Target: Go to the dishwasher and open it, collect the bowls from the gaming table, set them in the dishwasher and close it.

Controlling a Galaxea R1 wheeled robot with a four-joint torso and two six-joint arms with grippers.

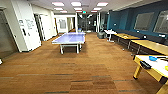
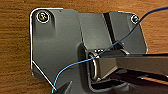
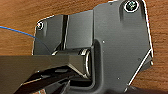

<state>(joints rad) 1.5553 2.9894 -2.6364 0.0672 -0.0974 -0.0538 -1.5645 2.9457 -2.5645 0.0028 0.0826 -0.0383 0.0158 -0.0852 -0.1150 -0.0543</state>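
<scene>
Blue bowl point(image 1: 152, 58) sits on the gaming table point(image 1: 160, 67) toward its far edge. Looks like light, stiff plastic, probably slippery, so I'd pinch the rim. Can't tell if either hand is clenched or released.

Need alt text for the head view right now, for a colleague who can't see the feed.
Gaming table, white top with yellow rim, stands at the right edge with a blue bowl on it. A blue ping-pong table stands mid-room on brown carpet.
</scene>
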